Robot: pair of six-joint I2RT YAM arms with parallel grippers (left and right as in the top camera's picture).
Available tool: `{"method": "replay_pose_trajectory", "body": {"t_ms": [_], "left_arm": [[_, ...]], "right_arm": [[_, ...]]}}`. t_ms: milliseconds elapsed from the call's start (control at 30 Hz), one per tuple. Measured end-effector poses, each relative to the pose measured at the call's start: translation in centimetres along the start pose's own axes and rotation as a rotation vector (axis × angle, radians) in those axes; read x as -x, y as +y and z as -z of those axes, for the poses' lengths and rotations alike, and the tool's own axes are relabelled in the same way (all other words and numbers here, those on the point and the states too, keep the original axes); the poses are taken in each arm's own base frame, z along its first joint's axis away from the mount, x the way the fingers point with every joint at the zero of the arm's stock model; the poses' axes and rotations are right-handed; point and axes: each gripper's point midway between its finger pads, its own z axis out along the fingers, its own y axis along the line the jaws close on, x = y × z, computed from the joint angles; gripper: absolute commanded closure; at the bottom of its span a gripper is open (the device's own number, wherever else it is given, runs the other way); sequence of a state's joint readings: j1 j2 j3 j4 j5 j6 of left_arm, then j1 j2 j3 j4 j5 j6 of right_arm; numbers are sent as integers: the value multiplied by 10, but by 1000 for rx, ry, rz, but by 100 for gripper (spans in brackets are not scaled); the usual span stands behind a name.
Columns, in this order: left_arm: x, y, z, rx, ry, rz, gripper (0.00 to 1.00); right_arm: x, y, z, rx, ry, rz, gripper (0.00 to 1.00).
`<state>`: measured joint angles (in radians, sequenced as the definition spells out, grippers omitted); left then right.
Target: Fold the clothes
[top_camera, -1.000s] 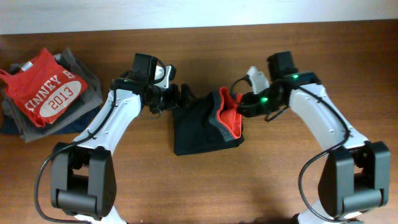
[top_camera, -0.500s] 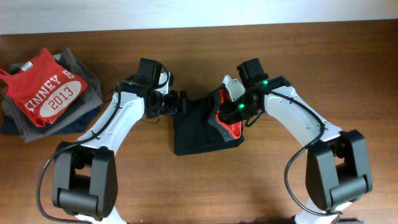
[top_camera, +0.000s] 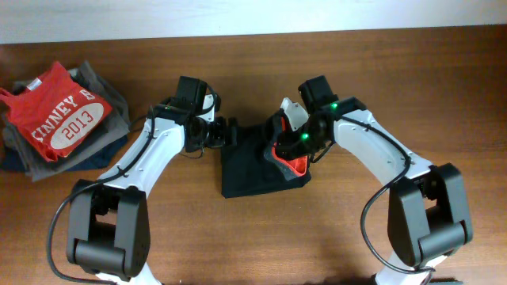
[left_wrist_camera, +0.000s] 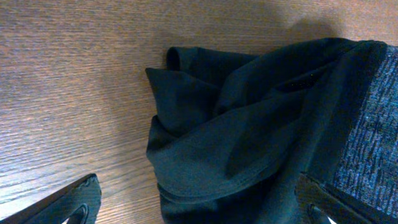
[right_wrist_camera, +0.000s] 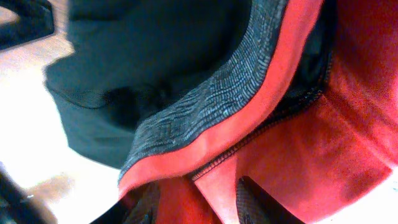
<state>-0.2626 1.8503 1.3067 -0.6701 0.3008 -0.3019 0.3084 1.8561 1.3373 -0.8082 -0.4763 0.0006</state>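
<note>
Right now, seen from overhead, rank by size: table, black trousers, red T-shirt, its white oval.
1. table
2. black trousers and red T-shirt: about alike, so not ranked
3. white oval

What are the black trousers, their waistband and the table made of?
Trousers: thin matte black fabric, probably knit; it drapes in limp folds. Waistband: grey flecked knit with smooth red-orange trim. Table: wood or wood-look laminate; grain shows.

Wooden table [top_camera: 356, 237] carries black trousers [top_camera: 249, 170], stacked garments [top_camera: 63, 119].
</note>
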Motion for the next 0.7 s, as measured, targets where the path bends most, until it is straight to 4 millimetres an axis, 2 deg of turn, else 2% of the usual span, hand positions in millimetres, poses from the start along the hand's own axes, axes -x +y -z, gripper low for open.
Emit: {"method": "replay_pose_trajectory", "body": {"t_ms": [200,700], "left_arm": [[0,0,0,3,-1,0,1],[0,0,0,2,-1,-1,1]], "right_arm": [[14,3,15,67,-43,-21,55],[-1,26,4,83,25,9,56]]}}
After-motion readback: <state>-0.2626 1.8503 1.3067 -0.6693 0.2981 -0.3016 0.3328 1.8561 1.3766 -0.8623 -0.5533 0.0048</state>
